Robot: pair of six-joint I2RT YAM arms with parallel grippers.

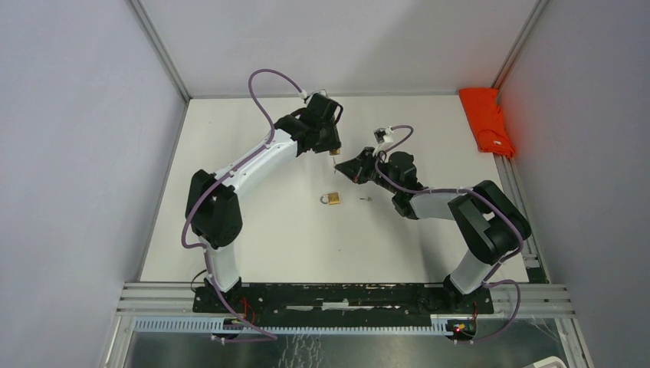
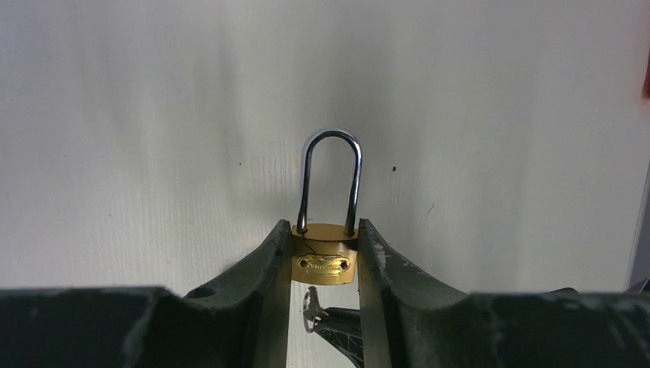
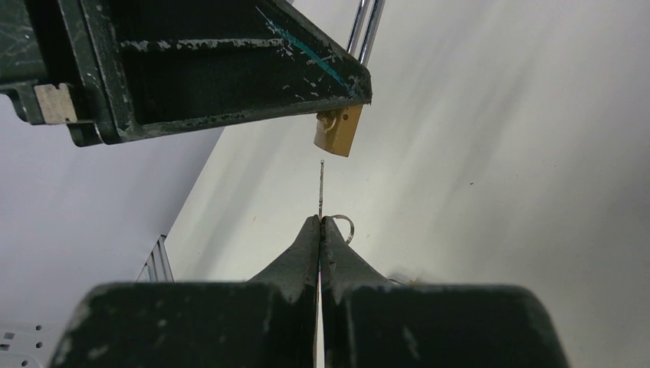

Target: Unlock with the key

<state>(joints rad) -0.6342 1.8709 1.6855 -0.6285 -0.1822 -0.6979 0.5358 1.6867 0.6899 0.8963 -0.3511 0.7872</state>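
Note:
My left gripper (image 2: 325, 227) is shut on the brass body of a small padlock (image 2: 326, 262), whose steel shackle points away from the wrist. From above, the padlock (image 1: 335, 152) hangs below the left gripper (image 1: 330, 143), over the middle of the table. My right gripper (image 3: 320, 218) is shut on the key (image 3: 320, 188). The thin blade sticks out past the fingertips towards the padlock's (image 3: 338, 130) underside, with a short gap between them. The key's ring shows beside the tips. In the left wrist view the key (image 2: 310, 308) sits just under the lock body.
A second brass padlock (image 1: 331, 198) lies on the white table below the grippers, with a small metal piece (image 1: 366, 198) to its right. A red cloth (image 1: 487, 119) hangs at the far right edge. Grey walls enclose the table.

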